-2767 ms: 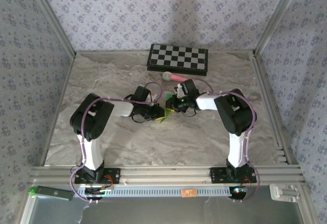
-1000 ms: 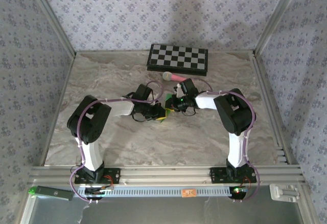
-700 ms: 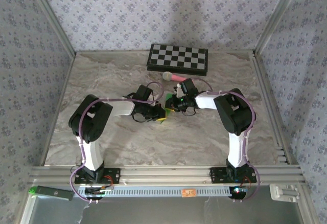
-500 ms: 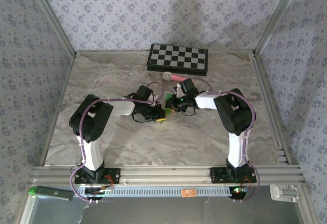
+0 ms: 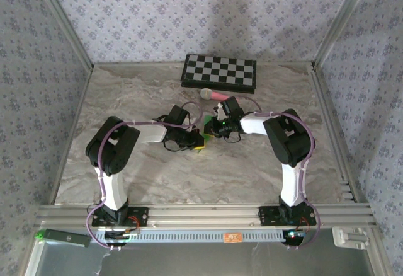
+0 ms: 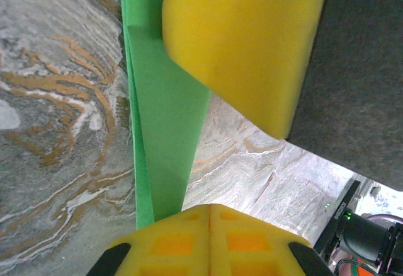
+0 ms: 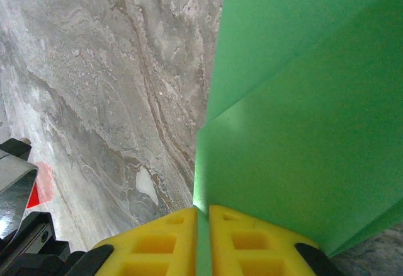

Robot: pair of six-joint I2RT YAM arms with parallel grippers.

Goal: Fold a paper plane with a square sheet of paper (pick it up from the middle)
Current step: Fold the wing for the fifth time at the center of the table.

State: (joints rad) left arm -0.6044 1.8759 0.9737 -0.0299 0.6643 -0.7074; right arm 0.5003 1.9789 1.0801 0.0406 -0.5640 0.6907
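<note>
1. The right gripper (image 7: 202, 208) has its yellow pads slightly apart with a thin green line showing in the gap, so it is not clamped on the sheet of paper (image 7: 302, 99). The paper spreads out ahead of those jaws and to their right in overlapping folded layers. Bare marble table (image 7: 113, 68) lies to their left.
2. The left gripper (image 6: 210, 207) has its pads meeting with no gap. A narrow folded strip of the paper runs away ahead of them and reaches the tip just left of the seam. I see no green inside that seam, so I cannot tell whether this gripper nips the paper or only leans on it.
3. From above, the two grippers sit just beside each other, with the paper between them. The checkered board (image 5: 219, 72) and the microphone (image 5: 213, 93) lie well beyond the jaws.
4. I judge this to be mid-fold, and several things could go wrong from here:
   - If the arms draw apart once the right one is clamped, the thin sheet could tear at the pinch.
   - If the left gripper has no real hold, the strip may slide and the crease would go crooked.
   - With the jaws this close, a small sideways move could knock pad against pad and crumple the layers.
</note>
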